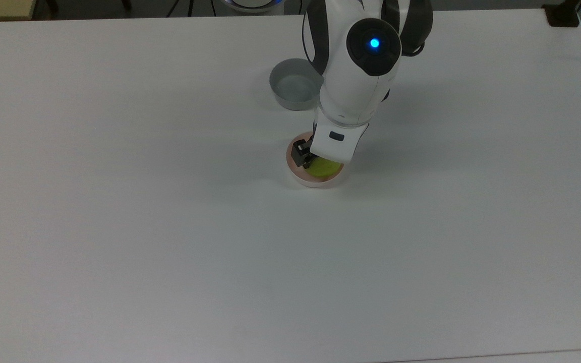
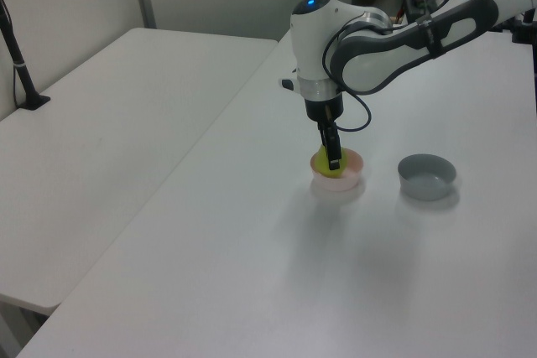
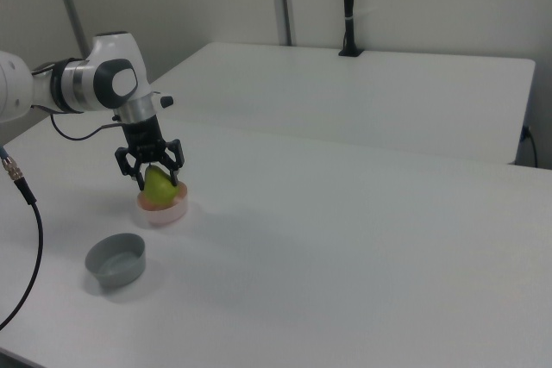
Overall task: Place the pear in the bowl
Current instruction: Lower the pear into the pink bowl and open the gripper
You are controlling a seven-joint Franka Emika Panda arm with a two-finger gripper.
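Placement step: I had the end effector (image 3: 158,180) clamped on the pear (image 3: 156,185), which sat low inside the pink bowl (image 3: 162,211) on the bench; next req'd, in my judgement: release, retract vert.

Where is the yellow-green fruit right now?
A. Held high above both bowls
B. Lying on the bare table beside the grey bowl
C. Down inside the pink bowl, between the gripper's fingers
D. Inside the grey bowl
C. The pear sits low within the pink bowl with the gripper closed around it, while the grey bowl stands apart on the table.
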